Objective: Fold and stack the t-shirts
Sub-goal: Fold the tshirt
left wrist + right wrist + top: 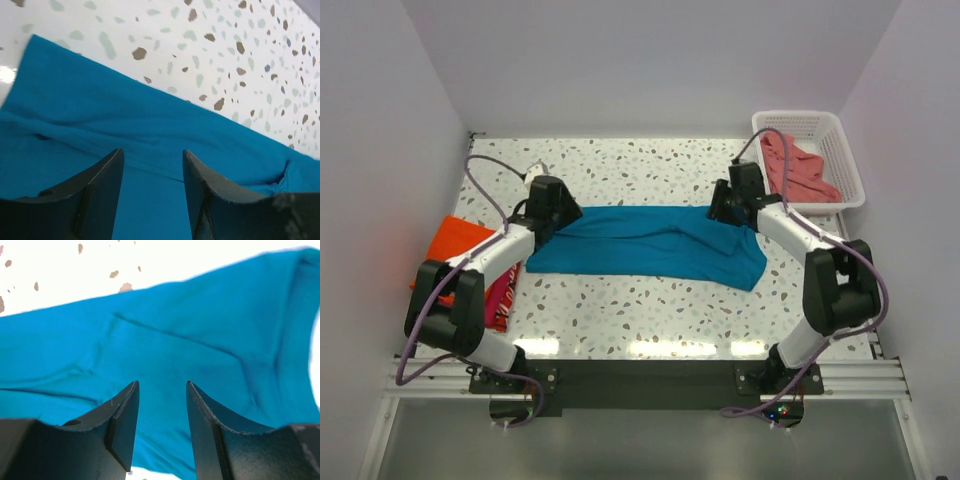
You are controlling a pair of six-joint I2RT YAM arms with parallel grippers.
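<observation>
My left gripper [552,218] over left end of spread shirt [650,245], right gripper [725,212] over right end; shirt flat on table [640,170]. Basket [840,135] right of and beyond right gripper, another shirt [798,170] in it. Shirt pile [460,240] left of left gripper.

You have bright, even light. In the right wrist view the table [210,255] glares white past the teal-blue t-shirt [200,340].

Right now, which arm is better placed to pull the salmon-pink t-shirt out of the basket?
Probably right. The right arm holds its jaws open and empty over the teal-blue t-shirt near its right end, beside the white lattice basket with the salmon-pink t-shirt. The left arm is by the orange t-shirt.
</observation>
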